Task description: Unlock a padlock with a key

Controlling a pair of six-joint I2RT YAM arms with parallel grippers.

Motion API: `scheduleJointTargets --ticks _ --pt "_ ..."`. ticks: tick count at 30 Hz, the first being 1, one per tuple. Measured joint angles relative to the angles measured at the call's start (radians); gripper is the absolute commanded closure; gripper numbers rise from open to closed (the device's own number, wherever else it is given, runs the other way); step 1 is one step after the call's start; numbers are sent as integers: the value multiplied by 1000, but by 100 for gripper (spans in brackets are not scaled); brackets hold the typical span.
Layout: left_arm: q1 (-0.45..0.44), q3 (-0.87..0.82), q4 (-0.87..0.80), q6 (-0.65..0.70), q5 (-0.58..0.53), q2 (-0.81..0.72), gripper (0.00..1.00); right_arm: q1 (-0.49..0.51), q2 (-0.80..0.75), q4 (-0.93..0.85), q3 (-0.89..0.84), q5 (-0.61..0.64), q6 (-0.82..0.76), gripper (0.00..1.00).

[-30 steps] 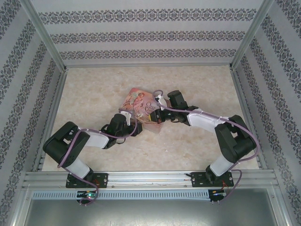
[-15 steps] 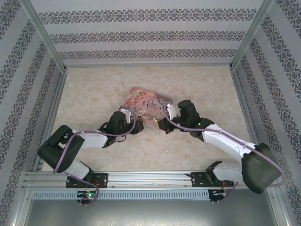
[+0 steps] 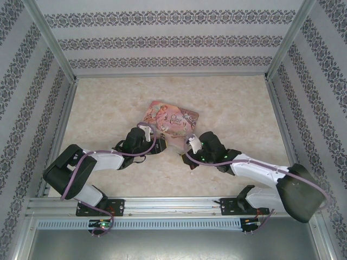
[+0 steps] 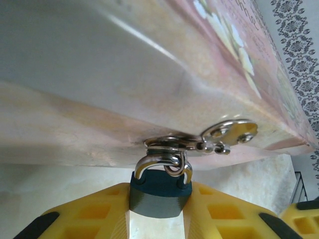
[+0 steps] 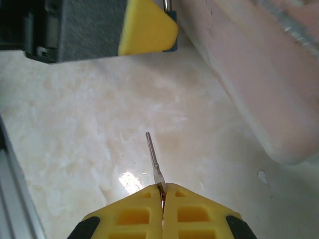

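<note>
So grips are set, insertion isn't: left hand (image 4: pixel 158 211) clamps the padlock (image 4: pixel 159 195) hanging off the hasp (image 4: pixel 199 144) on the pink tin's (image 3: pixel 172 118) near side, right hand (image 5: pixel 163 196) pinches the key (image 5: pixel 153 157), blade out over the bench (image 5: pixel 75 124), tip short of the padlock, shackle not yet released.

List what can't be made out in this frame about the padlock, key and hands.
- Left wrist: padlock keyhole hidden, its lower body sunk between the left hand's fingers.
- Right wrist: key head buried between the shut right hand's fingers.
- Top external: padlock and key too small to pick out by the hands.
</note>
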Motion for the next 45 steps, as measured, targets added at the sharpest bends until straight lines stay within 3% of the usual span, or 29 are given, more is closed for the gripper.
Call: scheduleJointTargets --ticks 17,45 --pt "-14 25 9 -90 27 19 70 102 134 195 -14 211 -36 100" --pt "-18 48 6 -114 31 47 71 129 208 320 -14 319 30 100"
